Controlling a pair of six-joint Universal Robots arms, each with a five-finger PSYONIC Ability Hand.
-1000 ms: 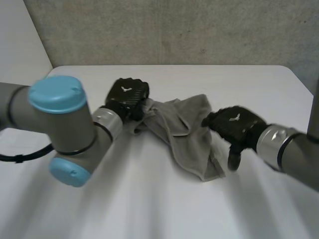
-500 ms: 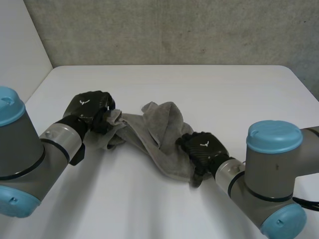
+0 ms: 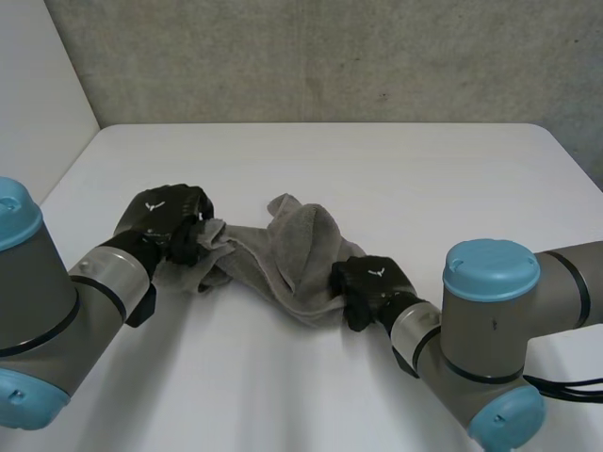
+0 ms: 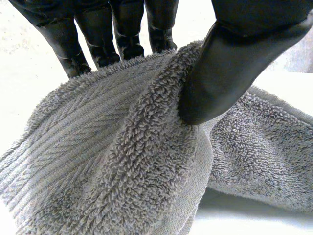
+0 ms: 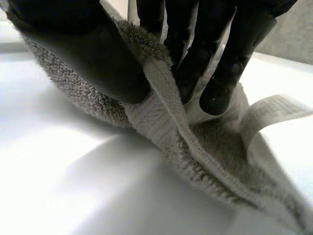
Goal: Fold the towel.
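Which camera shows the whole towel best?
The head view: the whole grey towel shows, bunched on the white table between the left hand and the right hand. The left wrist view shows fluffy loops pinched in that hand; the right wrist view shows a pinched hemmed edge.

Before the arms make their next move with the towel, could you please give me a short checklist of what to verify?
1. Left hand grip: thumb and fingers pinch one end of the grey towel. Ok.
2. Right hand grip: its thumb and fingers pinch the towel's other end, on a hemmed edge. Ok.
3. Towel spread flat between the hands: it is bunched and twisted. Not ok.
4. Each hand holds a true corner: folds hide the corners. Cannot tell.
5. Towel well inside the white table, away from its edges. Ok.
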